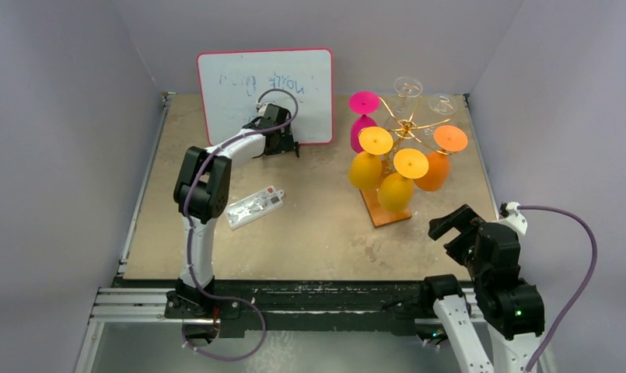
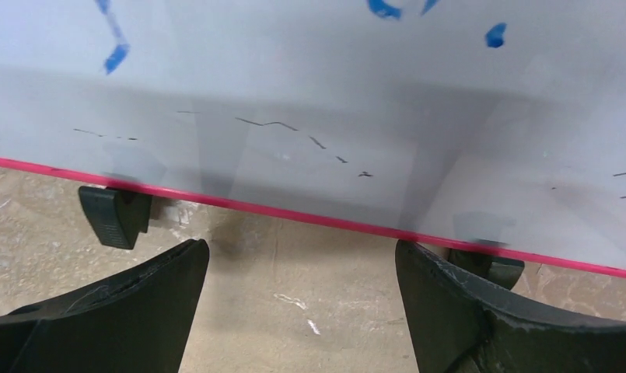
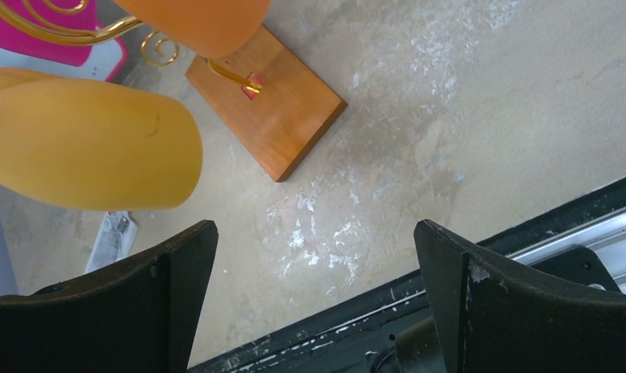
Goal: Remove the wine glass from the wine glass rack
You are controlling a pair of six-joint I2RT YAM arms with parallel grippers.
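1. Glasses hang bowl-down from the wine glass rack [image 1: 407, 128] at the back right of the counter [image 1: 309, 241] in the overhead view. Their round feet are caught in the gold scroll arms, which I judge lets each stem slide out sideways. I count two yellow, one orange, one pink and two clear. The front yellow wine glass [image 1: 396, 190] hangs nearest my right hand [image 1: 453, 224], so I take it as the likely target, though the task names none. That hand is spread and empty near the counter's front edge, well apart from the rack. My left hand [image 1: 282, 146] sits at the foot of the red-framed whiteboard [image 1: 267, 85], far from the glasses. A flat white packet [image 1: 255, 207] lies on the counter in front of it.

2. From the left wrist, the black fingers [image 2: 138, 311] are spread wide with nothing between them. The board face is glossy, streaked with blue marker and edged in thin red. Black plastic feet [image 2: 113, 215] prop it up. The counter below is mottled beige and scuffed.

3. From the right wrist, the fingers [image 3: 519, 311] are spread too, over bare counter. The yellow bowl [image 3: 84, 140] is smooth, opaque and rounded, hanging at upper left beside an orange bowl [image 3: 201, 23]. The thin gold stem is set in the rectangular wooden base [image 3: 267, 109], orange-brown with fine grain. I judge that the broad base steadies the loaded stand.
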